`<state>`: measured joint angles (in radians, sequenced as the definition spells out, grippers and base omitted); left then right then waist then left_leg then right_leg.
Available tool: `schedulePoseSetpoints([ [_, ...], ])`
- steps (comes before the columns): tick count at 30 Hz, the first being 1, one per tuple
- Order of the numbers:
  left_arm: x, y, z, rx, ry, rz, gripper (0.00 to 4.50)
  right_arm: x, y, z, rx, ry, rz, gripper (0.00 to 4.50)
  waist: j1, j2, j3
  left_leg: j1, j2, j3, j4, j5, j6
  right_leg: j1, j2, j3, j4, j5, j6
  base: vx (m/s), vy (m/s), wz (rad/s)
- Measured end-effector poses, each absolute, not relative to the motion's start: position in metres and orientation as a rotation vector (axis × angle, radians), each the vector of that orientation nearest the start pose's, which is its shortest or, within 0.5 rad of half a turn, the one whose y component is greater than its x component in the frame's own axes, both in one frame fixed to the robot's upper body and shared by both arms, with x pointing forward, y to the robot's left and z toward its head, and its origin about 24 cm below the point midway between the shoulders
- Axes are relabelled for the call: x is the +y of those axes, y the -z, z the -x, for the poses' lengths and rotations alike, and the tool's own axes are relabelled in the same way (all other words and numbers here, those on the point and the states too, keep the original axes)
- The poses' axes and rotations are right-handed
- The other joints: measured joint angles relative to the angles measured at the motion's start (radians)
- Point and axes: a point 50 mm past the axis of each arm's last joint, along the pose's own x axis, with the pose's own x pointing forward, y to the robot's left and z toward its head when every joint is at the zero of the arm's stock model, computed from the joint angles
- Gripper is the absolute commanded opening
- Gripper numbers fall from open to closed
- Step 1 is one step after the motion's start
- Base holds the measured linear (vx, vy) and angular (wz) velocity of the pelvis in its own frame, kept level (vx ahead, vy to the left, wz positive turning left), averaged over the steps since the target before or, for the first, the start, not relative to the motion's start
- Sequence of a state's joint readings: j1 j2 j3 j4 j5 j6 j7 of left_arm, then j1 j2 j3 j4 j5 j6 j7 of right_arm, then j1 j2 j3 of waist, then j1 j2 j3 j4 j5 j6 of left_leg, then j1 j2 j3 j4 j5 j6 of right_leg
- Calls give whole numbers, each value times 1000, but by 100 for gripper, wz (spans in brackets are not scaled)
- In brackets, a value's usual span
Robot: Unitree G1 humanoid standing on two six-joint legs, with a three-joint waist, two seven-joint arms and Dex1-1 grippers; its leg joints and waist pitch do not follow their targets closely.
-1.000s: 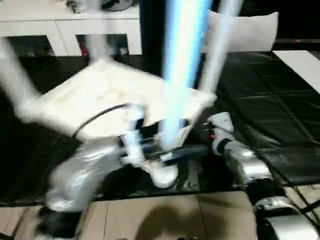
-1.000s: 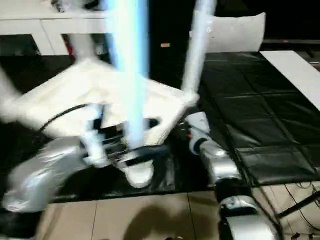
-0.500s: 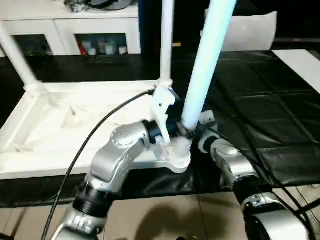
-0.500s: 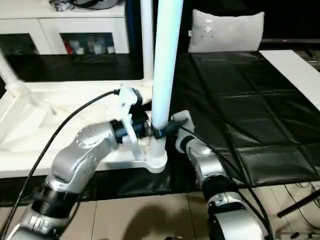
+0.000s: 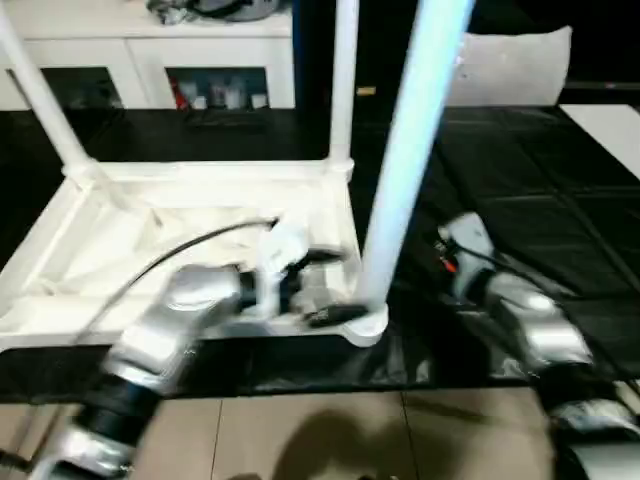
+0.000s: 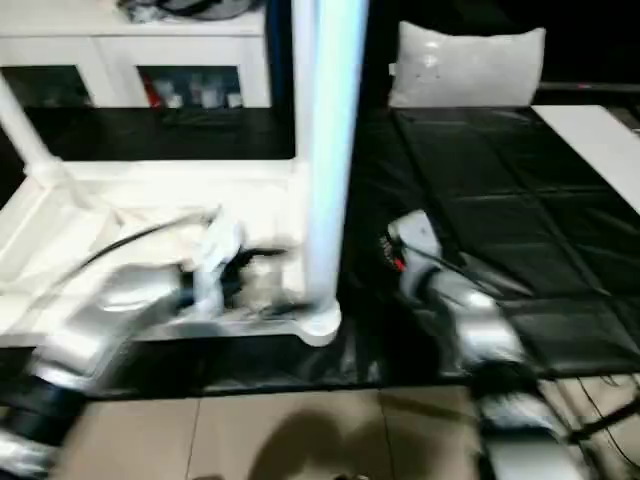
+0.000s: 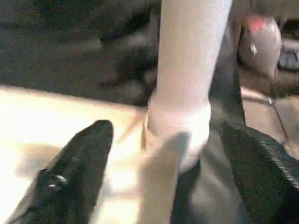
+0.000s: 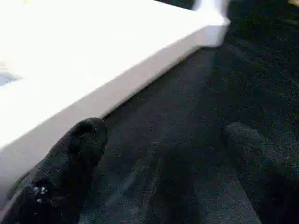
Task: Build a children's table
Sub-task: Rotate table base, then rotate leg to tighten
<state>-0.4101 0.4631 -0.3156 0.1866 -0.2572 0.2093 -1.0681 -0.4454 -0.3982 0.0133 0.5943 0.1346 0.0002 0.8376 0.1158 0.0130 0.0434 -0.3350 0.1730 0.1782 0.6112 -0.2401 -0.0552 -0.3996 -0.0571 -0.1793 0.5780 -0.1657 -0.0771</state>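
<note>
The children's table lies upside down on the black mat, its white top [image 5: 190, 215] showing the ribbed underside. Three white legs rise from its corner sockets: far left [image 5: 40, 95], far right [image 5: 345, 85] and near right [image 5: 405, 170]. My left gripper [image 7: 163, 133] is open low at the near right leg's socket [image 7: 180, 135], one black finger [image 7: 79, 168] on each side and neither pressing on it. My right gripper [image 8: 163, 135] is open over the mat to the right of the table's edge [image 8: 117, 70], with nothing between its fingers [image 8: 77, 154].
A white cabinet with glass doors [image 5: 150, 45] stands behind the mat, and a white cushion [image 5: 515, 65] sits at the back right. A white board [image 5: 615, 125] lies at the right edge. Tiled floor [image 5: 320, 440] begins at the mat's near edge.
Both grippers were up against the near right leg; now my left gripper has dropped to its socket and my right arm has drawn away to the right. The leg stays upright.
</note>
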Motion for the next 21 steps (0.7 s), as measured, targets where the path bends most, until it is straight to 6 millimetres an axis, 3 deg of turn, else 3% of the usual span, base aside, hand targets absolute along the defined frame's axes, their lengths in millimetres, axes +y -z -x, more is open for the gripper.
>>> schedulePoseSetpoints([
  [3, 132, -65, -286, 316, 1358, -307, 364, -201, -59, -311, 208, -857, 205, 450, 7, 0, 0, 1, 0, 0, 0, 0, 0, 1, 0, 0, 0, 0, 0, 0, 0, 0],
  [5, 138, -64, -290, 340, 1361, -339, 329, -202, -64, -305, 208, -918, 210, 450, 12, 0, 0, 2, 0, 0, 0, 0, 0, 2, 0, 0, 0, 0, 0, 0, 0, 0],
  [8, 140, -64, -292, 350, 1387, -360, 311, -203, -67, -296, 232, -997, 201, 450, 22, 0, 0, 2, 0, 0, 0, 0, 0, 2, 0, 0, -1, 0, 1, 0, 0, 0],
  [11, 141, -59, -292, 365, 1405, -369, 273, -200, -74, -292, 225, -1057, 187, 450, 24, 1, -1, 1, 0, 0, 0, 0, 0, 2, 0, 0, -1, 0, 1, 0, 0, 0],
  [14, 143, -53, -292, 388, 1411, -362, 264, -199, -80, -291, 217, -1084, 184, 450, 26, 1, -1, 1, 0, 0, 0, 0, 0, 2, 0, -1, -1, 0, 1, 0, 0, 0],
  [20, 141, -49, -299, 399, 1421, -425, 219, -198, -78, -281, 250, -1151, 175, 450, 28, 1, -1, 0, 0, -1, -1, 0, 0, 2, 0, -2, -4, 2, 3, 0, 0, 0],
  [21, 141, -49, -300, 399, 1421, -429, 193, -197, -78, -279, 257, -1160, 175, 450, 28, 1, -1, -1, 0, -1, -1, 0, 0, 2, 0, -2, -4, 2, 4, 0, 0, 0],
])
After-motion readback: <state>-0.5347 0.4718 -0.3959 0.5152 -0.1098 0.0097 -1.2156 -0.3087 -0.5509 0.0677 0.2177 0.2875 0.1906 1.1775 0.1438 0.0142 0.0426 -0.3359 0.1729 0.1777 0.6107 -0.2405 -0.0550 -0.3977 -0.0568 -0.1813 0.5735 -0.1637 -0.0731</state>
